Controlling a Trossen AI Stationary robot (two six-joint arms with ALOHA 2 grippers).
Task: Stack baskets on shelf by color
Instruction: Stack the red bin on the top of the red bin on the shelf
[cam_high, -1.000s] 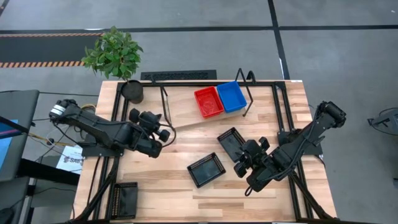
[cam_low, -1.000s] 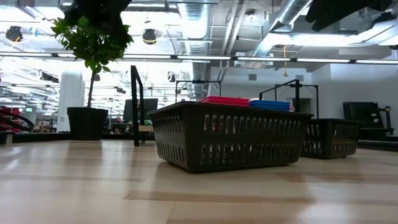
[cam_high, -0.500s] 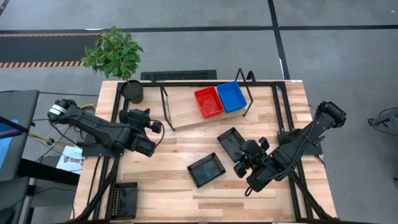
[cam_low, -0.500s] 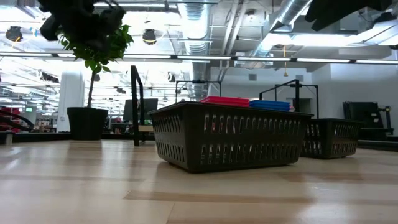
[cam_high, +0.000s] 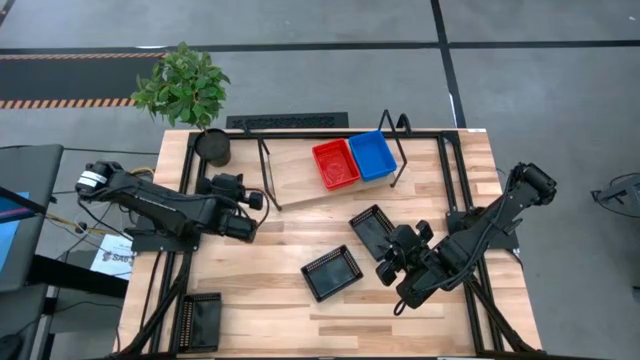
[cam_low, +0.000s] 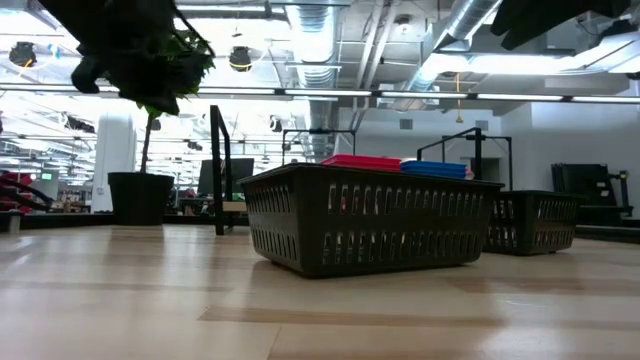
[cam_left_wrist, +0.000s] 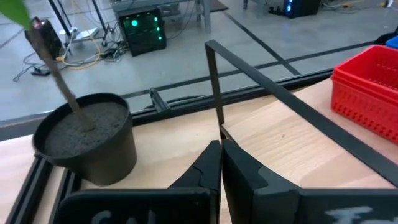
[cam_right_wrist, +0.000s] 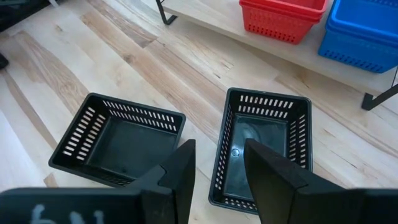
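The shelf (cam_high: 295, 175) stands at the table's far side and carries a red stack of baskets (cam_high: 335, 163) beside a blue stack (cam_high: 372, 155). Three black baskets sit on the table: one (cam_high: 371, 228) right of centre, one (cam_high: 332, 272) near the middle, one (cam_high: 202, 320) at the near left corner. My right gripper (cam_right_wrist: 217, 165) hovers part open above the near end of the right-of-centre black basket. My left gripper (cam_left_wrist: 221, 149) is shut and holds nothing. It hangs left of the shelf's left end (cam_high: 236, 190) and points toward the far edge.
A potted plant (cam_high: 212, 147) stands at the far left corner, close ahead of my left gripper (cam_left_wrist: 87, 140). The shelf's black wire leg (cam_left_wrist: 214, 93) rises just beyond the left fingers. Bare tabletop (cam_high: 260, 300) lies between the near-left basket and the middle ones.
My left gripper has drawn back from beside the shelf's left end toward the table's left edge and a little toward the far edge, staying shut. The baskets have stayed where they were.
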